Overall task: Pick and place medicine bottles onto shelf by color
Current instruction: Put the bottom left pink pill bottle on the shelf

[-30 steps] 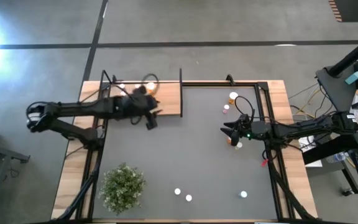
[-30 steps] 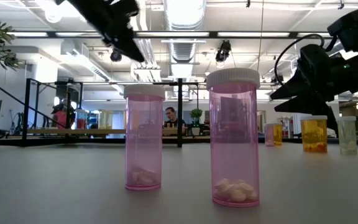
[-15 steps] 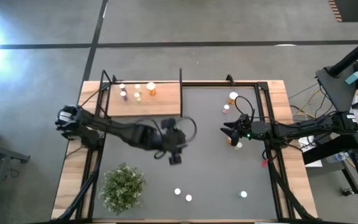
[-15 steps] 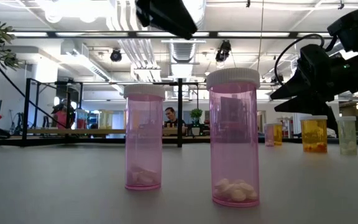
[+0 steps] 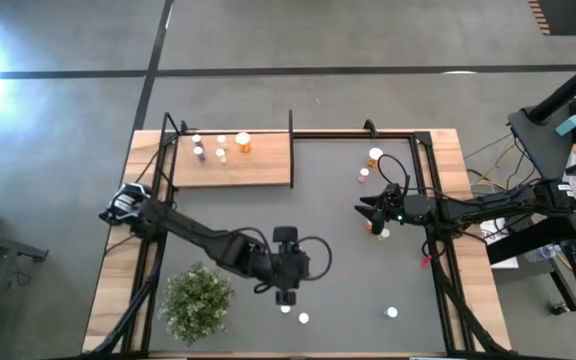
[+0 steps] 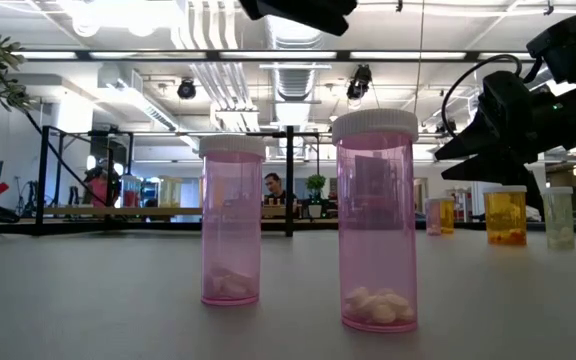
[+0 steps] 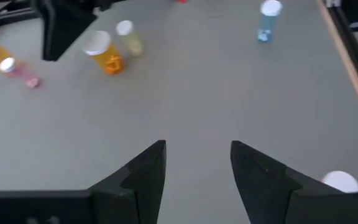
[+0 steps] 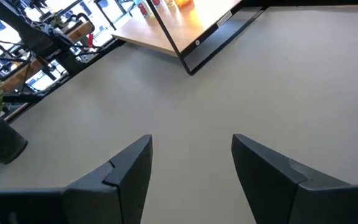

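so the medicine bottles are scattered in three bunches right now: two pink bottles [image 6: 233,220] stand close together at the near edge of the tabletop [image 5: 318,220], a blue-tinted bottle [image 5: 392,313] stands off toward the right along that same edge, and a cluster with an orange bottle [image 7: 102,52] sits over on the right side, right by the right claw [image 5: 364,212]. Five bottles [image 5: 220,146] are already up on the light-wood shelf [image 5: 258,168] in the far left corner, so I'd say the sorting is maybe a third done. The left claw [image 5: 285,296] hangs just above the two pink ones, next to the green plant [image 5: 198,298]; its fingers [image 7: 143,174] are partly apart with nothing between them, only bare tabletop showing through the gap. The right claw is the same, part open and empty, parked by its cluster. Looks to me like the step in hand is the reach for a pink bottle. Next it needs to drop down so the fingers straddle one body below the cap without knocking its neighbour, since those two stand so near each other
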Available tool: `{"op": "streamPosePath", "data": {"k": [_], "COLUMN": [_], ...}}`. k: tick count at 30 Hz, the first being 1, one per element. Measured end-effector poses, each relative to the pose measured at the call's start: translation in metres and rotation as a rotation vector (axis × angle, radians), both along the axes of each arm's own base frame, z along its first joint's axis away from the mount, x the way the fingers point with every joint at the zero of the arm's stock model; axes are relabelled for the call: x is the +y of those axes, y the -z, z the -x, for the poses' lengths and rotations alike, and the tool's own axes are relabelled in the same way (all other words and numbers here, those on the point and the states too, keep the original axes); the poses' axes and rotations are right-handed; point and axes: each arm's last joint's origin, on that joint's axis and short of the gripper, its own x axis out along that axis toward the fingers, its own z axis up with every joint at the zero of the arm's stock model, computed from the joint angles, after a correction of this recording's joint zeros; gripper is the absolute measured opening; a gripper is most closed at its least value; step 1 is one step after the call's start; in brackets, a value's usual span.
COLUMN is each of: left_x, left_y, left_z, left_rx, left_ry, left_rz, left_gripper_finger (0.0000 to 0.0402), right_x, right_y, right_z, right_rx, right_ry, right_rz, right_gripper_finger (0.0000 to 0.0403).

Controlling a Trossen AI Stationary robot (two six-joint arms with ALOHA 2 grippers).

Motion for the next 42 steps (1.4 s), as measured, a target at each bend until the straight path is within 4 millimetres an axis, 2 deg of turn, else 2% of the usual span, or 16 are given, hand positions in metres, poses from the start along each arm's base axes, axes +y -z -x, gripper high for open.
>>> {"op": "streamPosePath", "data": {"k": [8,12,20,23,31,42], "left_x": [-0.022,-0.032,-0.061,-0.069,-0.072,-0.075], "left_y": [0.009,0.015,0.034,0.042,0.057,0.096], "left_z": [-0.004,-0.002,0.02,0.027,0.036,0.027], "left_rx": [-0.021,0.008,0.108,0.121,0.158,0.221], "left_ry": [0.044,0.046,0.144,0.152,0.204,0.189], "left_rz": [0.02,0.106,0.103,0.112,0.046,0.012], "left_gripper_finger": [0.0164,0.0164,0.0166,0.0181,0.0242,0.0249], "right_x": [0.0,0.0,0.0,0.0,0.0,0.0], "right_y": [0.0,0.0,0.0,0.0,0.0,0.0], "right_z": [0.0,0.0,0.0,0.0,0.0,0.0], "right_rx": [0.0,0.0,0.001,0.001,0.0,0.001], "right_ry": [0.0,0.0,0.0,0.0,0.0,0.0], "right_rz": [0.0,0.0,0.0,0.0,0.0,0.0], "right_gripper_finger": [0.021,0.021,0.021,0.021,0.021,0.021]}}
